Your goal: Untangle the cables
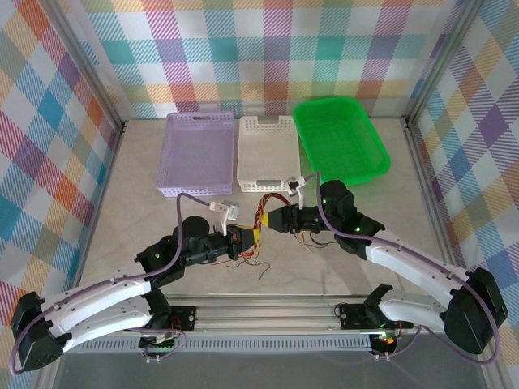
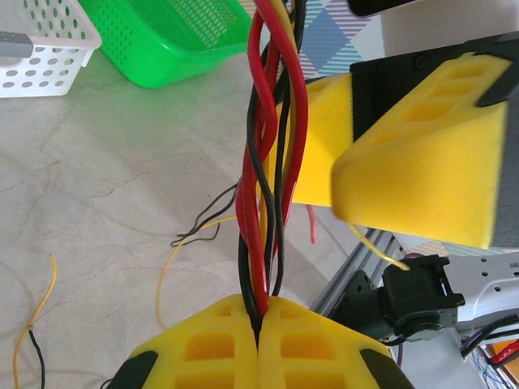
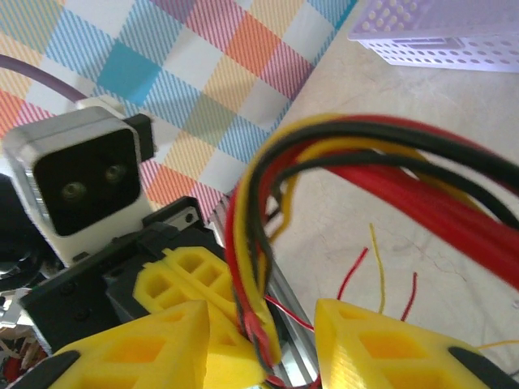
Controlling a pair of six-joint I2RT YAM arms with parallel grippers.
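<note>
left gripper (image 2: 259, 314) pinches cables (image 2: 258, 243), tops cut off.

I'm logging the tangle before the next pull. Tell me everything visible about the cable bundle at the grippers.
The cables are thin, flexible, plastic-coated wires in red, black and yellow, twisted into one rope-like bundle. The left gripper is shut on it, and the bundle runs on between the open fingers of the right gripper, lifted off the table. Thin loose strands trail onto the table nearby.
</note>
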